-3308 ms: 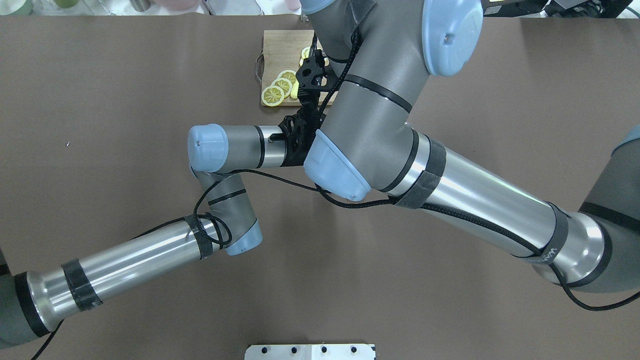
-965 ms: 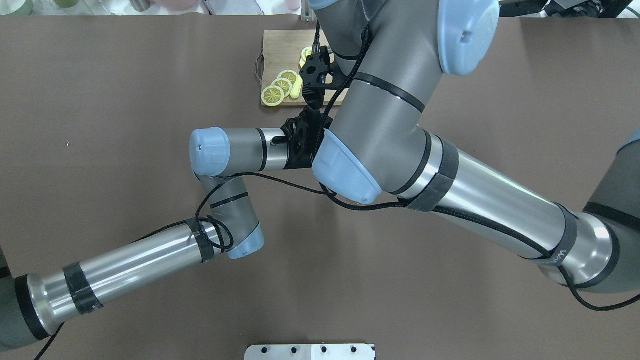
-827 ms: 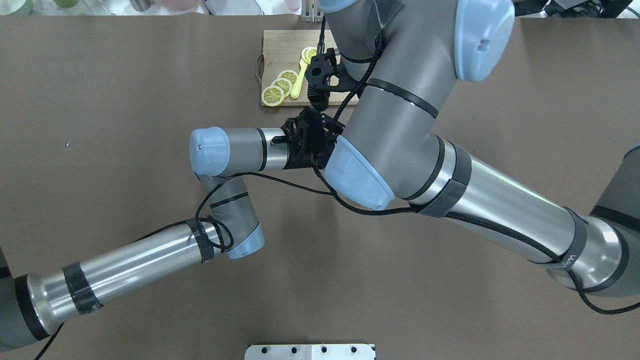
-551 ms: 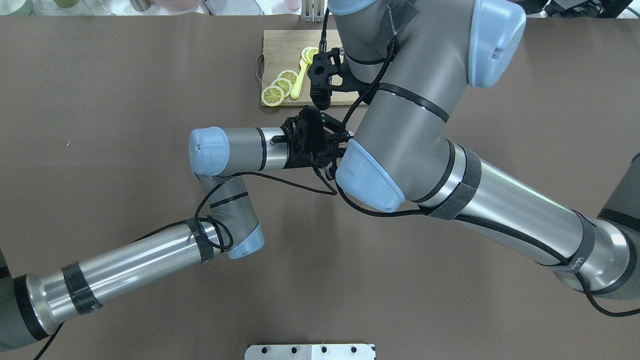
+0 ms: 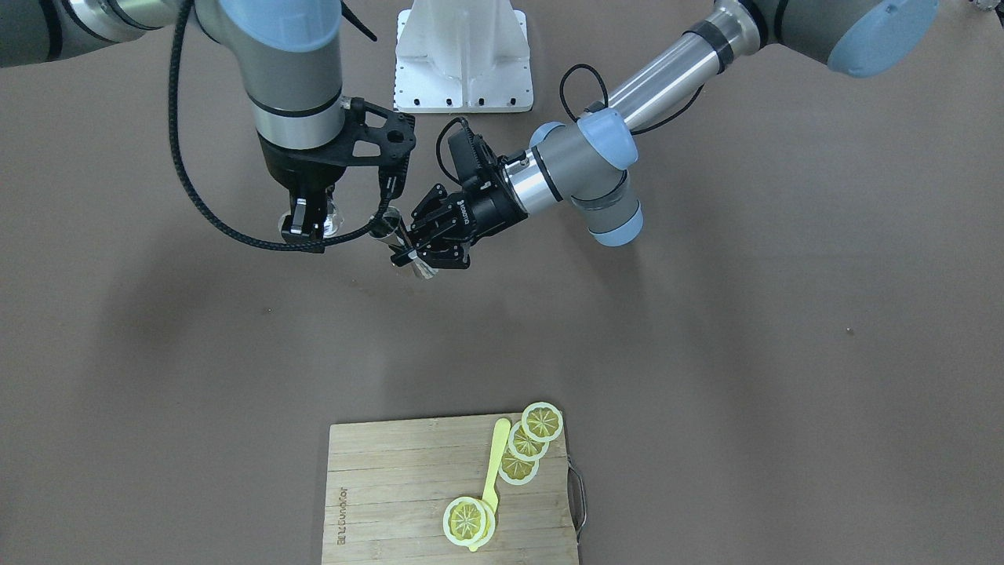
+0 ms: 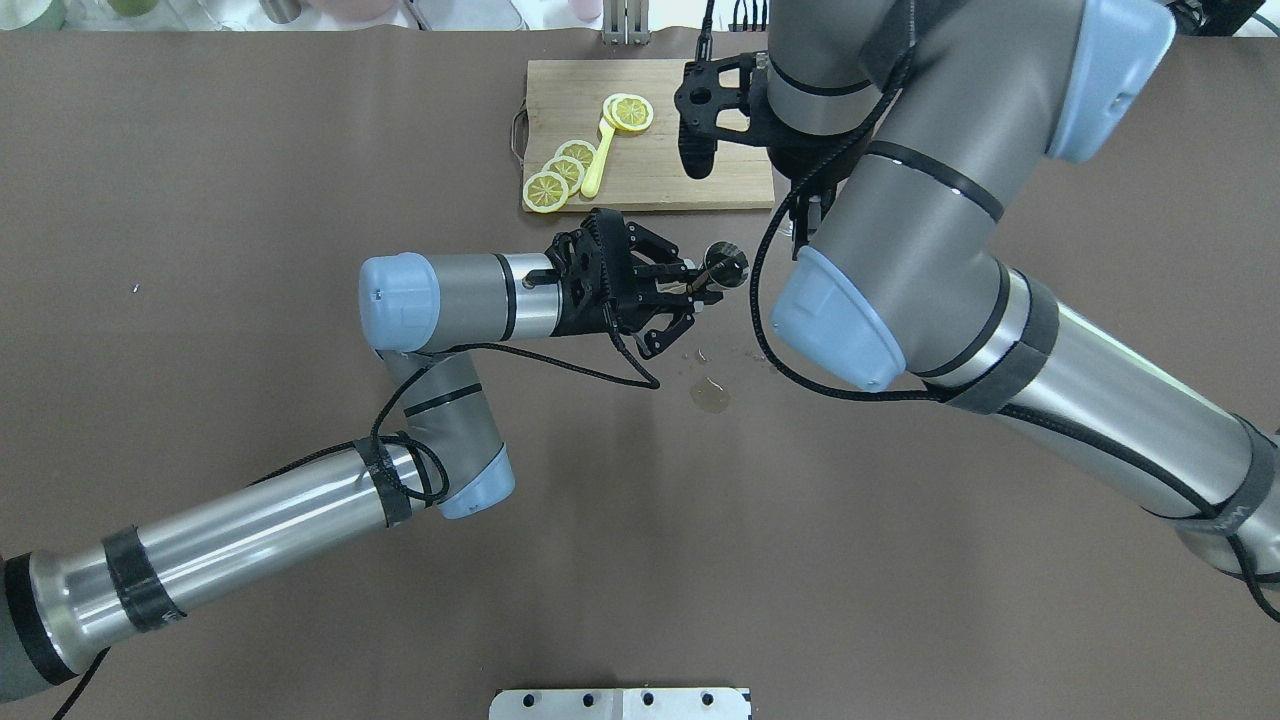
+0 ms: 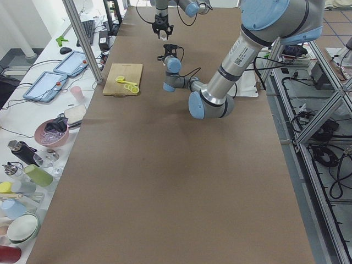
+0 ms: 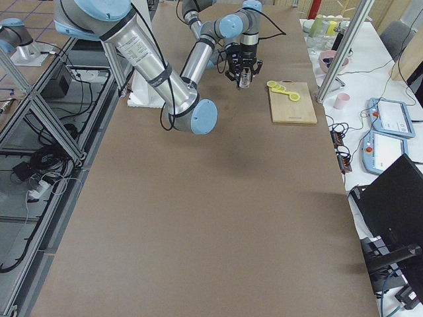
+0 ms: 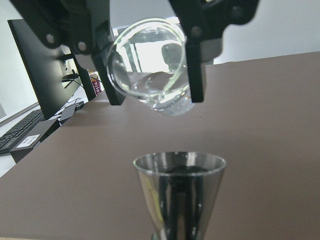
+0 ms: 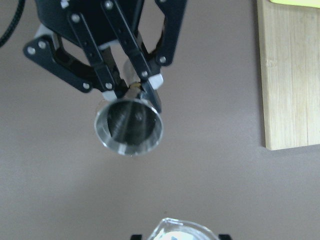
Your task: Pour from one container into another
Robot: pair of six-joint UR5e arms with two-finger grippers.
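Observation:
My left gripper (image 6: 694, 287) is shut on the waist of a steel jigger (image 6: 723, 264), held out level over the table. In the right wrist view the jigger's open mouth (image 10: 129, 126) faces up, with the left gripper (image 10: 136, 90) behind it. My right gripper (image 5: 307, 225) is shut on a clear glass (image 5: 336, 225). The left wrist view shows that glass (image 9: 150, 65) tilted, mouth toward the camera, a little clear liquid inside, above and beyond the jigger (image 9: 179, 192). A small puddle (image 6: 709, 395) lies on the table below the jigger.
A wooden cutting board (image 6: 650, 170) with lemon slices (image 6: 547, 190) and a yellow spoon (image 6: 598, 160) lies at the far side of the table, just beyond the grippers. The robot's white base plate (image 5: 463, 55) is behind the arms.
My right arm has swung toward the overhead view's right, uncovering the left gripper, the jigger and the puddle. The left arm has shifted only slightly.

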